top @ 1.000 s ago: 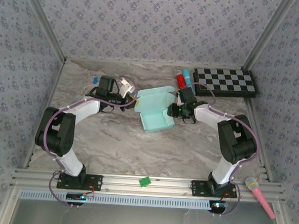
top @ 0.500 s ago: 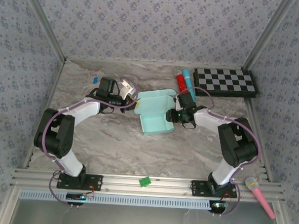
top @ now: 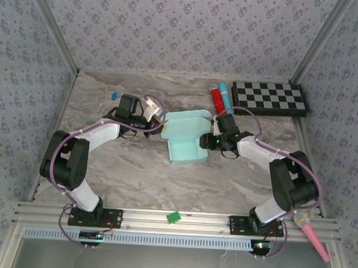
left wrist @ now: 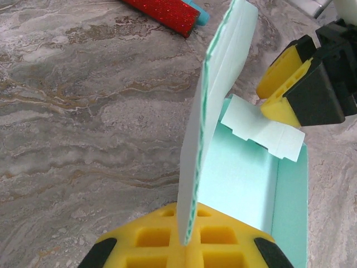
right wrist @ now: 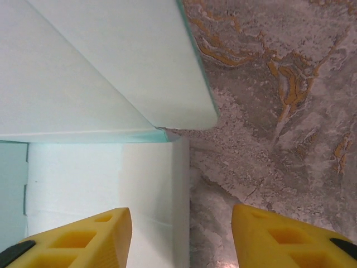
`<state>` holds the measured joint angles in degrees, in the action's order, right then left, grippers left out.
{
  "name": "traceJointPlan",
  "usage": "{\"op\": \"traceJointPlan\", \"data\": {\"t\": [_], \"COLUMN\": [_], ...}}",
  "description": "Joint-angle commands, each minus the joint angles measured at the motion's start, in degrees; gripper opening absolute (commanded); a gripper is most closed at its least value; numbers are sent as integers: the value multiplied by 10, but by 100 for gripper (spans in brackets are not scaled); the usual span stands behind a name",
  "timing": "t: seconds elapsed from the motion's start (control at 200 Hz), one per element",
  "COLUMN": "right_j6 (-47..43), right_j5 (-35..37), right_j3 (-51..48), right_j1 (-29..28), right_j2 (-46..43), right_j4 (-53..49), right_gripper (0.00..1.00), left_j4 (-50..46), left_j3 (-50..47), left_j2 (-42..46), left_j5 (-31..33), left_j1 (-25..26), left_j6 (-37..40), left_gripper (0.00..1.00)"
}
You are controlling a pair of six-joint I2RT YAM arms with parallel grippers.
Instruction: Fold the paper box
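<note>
The box (top: 187, 148) sits mid-table, a little back of centre, between the two claws. Its tray is open upward and its lid stands raised at the back-left edge.

The left claw (left wrist: 187, 237) is closed on the lid's edge, and the thin card rises upright from between its yellow pads. The right claw (right wrist: 181, 237) is open at the tray's right wall. One finger is over the card, the other over bare table (top: 134, 168), and the wall's edge lies between them untouched. A loose tab folds inward over the tray just beside the right claw's pads.

There is open room in front of the box and to the left of the left arm. Behind the right claw it is tighter: a red tube (top: 216, 100) and a blue tube (top: 225, 99) lie close together, with a checkerboard (top: 269, 97) further right against the back wall. A small blue piece (top: 113, 96) lies near the back-left corner, well apart from the box.

Compared with a second ago, the tray sits squarer to the table and slightly nearer the front. The right arm's elbow has swung outward and nearer the front, and its claw has spread wider. The left arm has hardly shifted.

The table is grey-brown marble print, enclosed on three sides by patterned grey walls. A metal rail (top: 40, 212) runs along the front, with a green piece (top: 174, 217) on it and a pink object (top: 311, 236) at its right end.
</note>
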<state>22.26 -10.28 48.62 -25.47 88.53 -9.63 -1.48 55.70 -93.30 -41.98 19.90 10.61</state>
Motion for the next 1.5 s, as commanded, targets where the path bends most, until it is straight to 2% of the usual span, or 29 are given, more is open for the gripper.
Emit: {"op": "traceJointPlan", "data": {"t": [0.0, 0.46, 0.63, 1.494], "right_j6": [11, 20, 24, 22], "right_j5": [1, -27, -27, 113], "right_j3": [-15, -49, -39, 3], "right_j1": [4, -10, -21, -77], "right_j2": [-18, -12, 13, 52], "right_j4": [-5, 10, 10, -95], "right_gripper": [53, 53, 49, 39], "left_j4": [2, 14, 17, 23], "left_j3": [-2, -6, -7, -6], "left_j2": [19, 18, 19, 19], "left_j5": [-3, 2, 2, 17], "left_j1": [3, 3, 4, 3], "left_j6": [17, 8, 5, 0], "left_gripper": [0, 0, 0, 0]}}
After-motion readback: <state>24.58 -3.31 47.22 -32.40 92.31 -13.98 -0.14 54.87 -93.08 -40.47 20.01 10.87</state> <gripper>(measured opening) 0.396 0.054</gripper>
